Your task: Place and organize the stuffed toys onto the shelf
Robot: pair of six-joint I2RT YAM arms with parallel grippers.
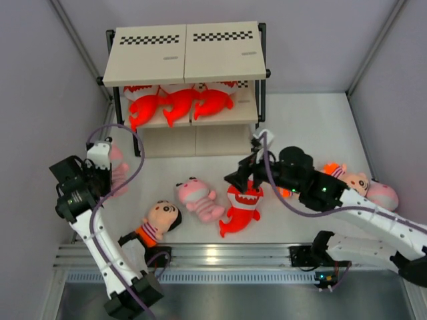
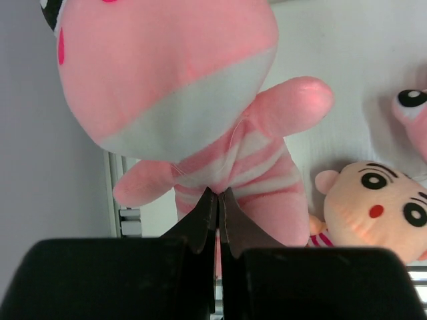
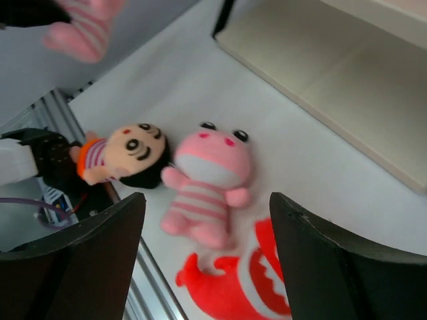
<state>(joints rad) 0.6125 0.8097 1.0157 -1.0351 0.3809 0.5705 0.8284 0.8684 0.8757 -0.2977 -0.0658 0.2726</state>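
My left gripper (image 1: pixel 109 162) is raised at the left side, and its jaws (image 2: pixel 218 192) are shut on the belly of a pink striped toy animal, which hangs off the table. My right gripper (image 1: pixel 241 177) stands open (image 3: pixel 207 197) high above a red-orange shark (image 1: pixel 241 208) that lies on the table, and nothing is between its fingers. Another pink toy animal and a dark-haired boy (image 1: pixel 160 219) lie left of that shark. The shelf (image 1: pixel 183 50) stands at the back, with three sharks (image 1: pixel 179 103) on its middle board.
At the right, behind my right arm, lie a second boy doll (image 1: pixel 352 180) and a pink toy (image 1: pixel 383 195). The shelf's lowest board (image 3: pixel 347 87) is bare where it shows. A metal rail (image 1: pixel 220 255) runs along the near edge. Grey walls close in both sides.
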